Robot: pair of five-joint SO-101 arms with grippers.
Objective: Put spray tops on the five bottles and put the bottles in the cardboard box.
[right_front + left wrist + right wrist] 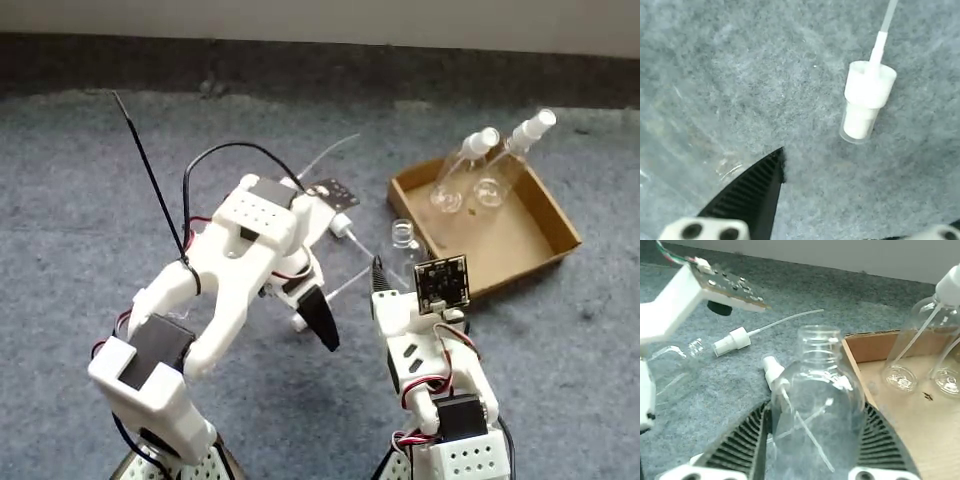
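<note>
Right gripper (pixel 816 412): clamped on both sides of a clear bottle, held up over the middle of the grey carpet (pixel 100 200).
Held bottle (pixel 815 385): upright, neck open with no top on it, just beside the near corner of the box.
Left gripper (pixel 840 200): jaws apart with nothing between them, hanging over the carpet; one black finger (pixel 757 187) points down at it.
Nearest spray top (pixel 865 100): lying on its side on the carpet just ahead of the left gripper, its tube trailing away.
Second spray top (pixel 772 367): on the carpet just behind the held bottle.
Third spray top (pixel 732 340): farther out, its long tube stretching toward the box.
Bare bottle (pixel 675 362): appears to lie on its side under the left arm, uncapped.
Cardboard box (pixel 515 240): far right on the carpet, open.
Capped bottles (pixel 462 170) (pixel 505 165): side by side in the box, white tops over its far rim.
</note>
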